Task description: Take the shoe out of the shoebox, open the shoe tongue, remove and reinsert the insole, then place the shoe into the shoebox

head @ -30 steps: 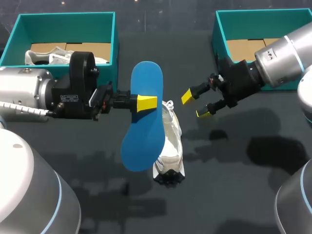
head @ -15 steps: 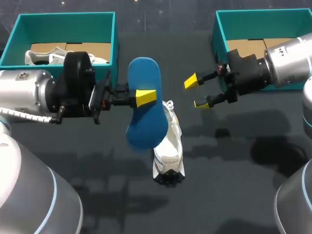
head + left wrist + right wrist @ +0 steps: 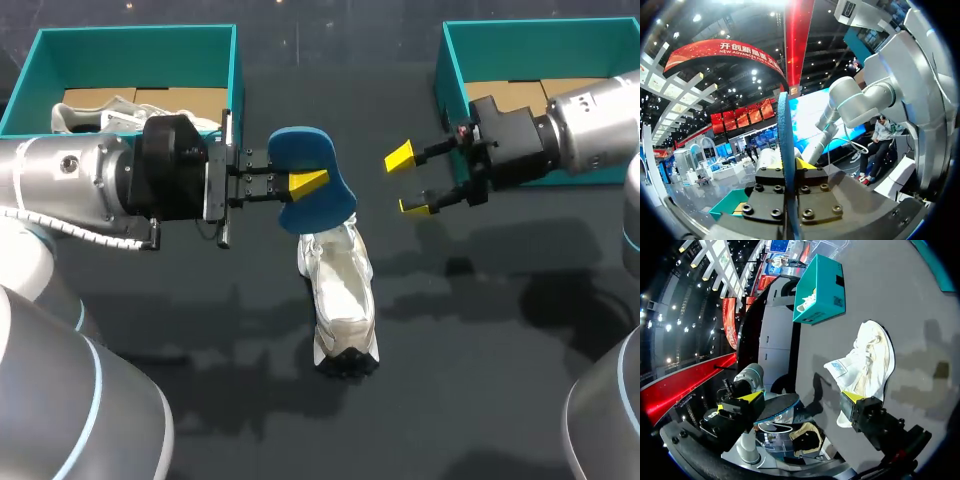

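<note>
A: Insole status?
B: Blue insole (image 3: 303, 152) is out of the shoe and in the air, pinched by the left gripper (image 3: 306, 184). Both yellow tips press on it from two sides, roughly mid-length. The left wrist view shows it edge-on, running straight up between the fingers (image 3: 805, 164).
A: Orientation?
B: Steeply tilted in the head view, so it looks short. Its lower end hangs right over the toe end of the shoe (image 3: 340, 295). Can't tell if they touch.
A: Shoe?
B: White, standing on its sole on the dark table (image 3: 480, 390), about mid-table. Toe points toward the boxes, heel to the near edge. It's outside both boxes and nothing grips it.
A: Right side?
B: Right gripper (image 3: 406, 182) is spread wide and holds nothing. It hovers beside the insole, to the shoe's right, apart from both. In its wrist view the insole sits ahead between the spread fingers, and the shoe lies ahead on the table near one finger.
A: Boxes?
B: Teal left shoebox (image 3: 236, 90) is at far left, behind the left arm. A second shoe (image 3: 90, 115) lies in it on cardboard. Teal right shoebox (image 3: 440, 70) is at far right, with the right arm coming in over its front wall. Cardboard floor shows inside; the arm hides the rest.
</note>
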You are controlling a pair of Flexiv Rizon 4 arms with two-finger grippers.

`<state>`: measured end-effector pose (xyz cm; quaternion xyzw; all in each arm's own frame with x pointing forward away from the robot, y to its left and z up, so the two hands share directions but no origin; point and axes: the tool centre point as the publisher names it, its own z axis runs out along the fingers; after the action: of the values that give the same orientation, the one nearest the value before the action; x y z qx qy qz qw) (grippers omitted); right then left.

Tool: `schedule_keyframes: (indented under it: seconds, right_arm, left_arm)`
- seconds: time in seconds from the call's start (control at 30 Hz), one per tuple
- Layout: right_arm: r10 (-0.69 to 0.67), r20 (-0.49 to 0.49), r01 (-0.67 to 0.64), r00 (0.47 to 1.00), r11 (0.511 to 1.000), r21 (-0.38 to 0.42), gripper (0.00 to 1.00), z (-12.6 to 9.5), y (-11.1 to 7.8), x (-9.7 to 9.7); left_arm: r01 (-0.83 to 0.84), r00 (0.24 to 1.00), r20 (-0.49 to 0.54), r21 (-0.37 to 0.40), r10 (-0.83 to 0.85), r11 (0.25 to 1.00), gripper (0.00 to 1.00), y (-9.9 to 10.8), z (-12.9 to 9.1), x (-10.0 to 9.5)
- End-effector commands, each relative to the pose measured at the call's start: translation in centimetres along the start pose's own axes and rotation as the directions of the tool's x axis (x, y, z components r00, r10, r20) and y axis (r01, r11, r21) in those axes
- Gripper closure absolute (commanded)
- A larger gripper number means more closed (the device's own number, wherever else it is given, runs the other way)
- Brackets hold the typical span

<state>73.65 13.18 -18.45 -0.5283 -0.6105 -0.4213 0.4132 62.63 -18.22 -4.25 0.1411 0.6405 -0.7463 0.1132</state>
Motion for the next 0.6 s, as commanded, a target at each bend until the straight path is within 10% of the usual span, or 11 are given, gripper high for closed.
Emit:
schedule_keyframes:
  seconds: [0.03, 0.27, 0.4, 0.6]
  right_arm:
    - [0.000, 0.002, 0.000, 1.000, 1.000, 0.000, 0.00, 0.2, 0.1, 0.0]
    - [0.010, -0.115, -0.016, 0.993, 0.998, -0.053, 0.00, -0.7, 0.6, 0.8]
    - [-0.010, -0.150, -0.003, 0.989, 0.996, -0.091, 0.00, -0.9, 0.5, 1.6]
    - [-0.005, -0.172, -0.009, 0.985, 0.997, -0.080, 0.00, -0.7, 0.8, 2.8]
  left_arm:
    - [-0.291, 0.956, -0.029, 0.039, 0.292, 0.956, 1.00, 0.9, 0.5, -1.0]
    - [-0.602, 0.795, -0.054, 0.047, 0.604, 0.797, 1.00, 3.6, 0.1, -2.0]
    - [-0.825, 0.558, -0.067, 0.059, 0.827, 0.562, 1.00, 5.3, 0.2, -2.3]
    - [-0.825, 0.558, -0.067, 0.059, 0.827, 0.562, 1.00, 5.3, 0.2, -2.3]
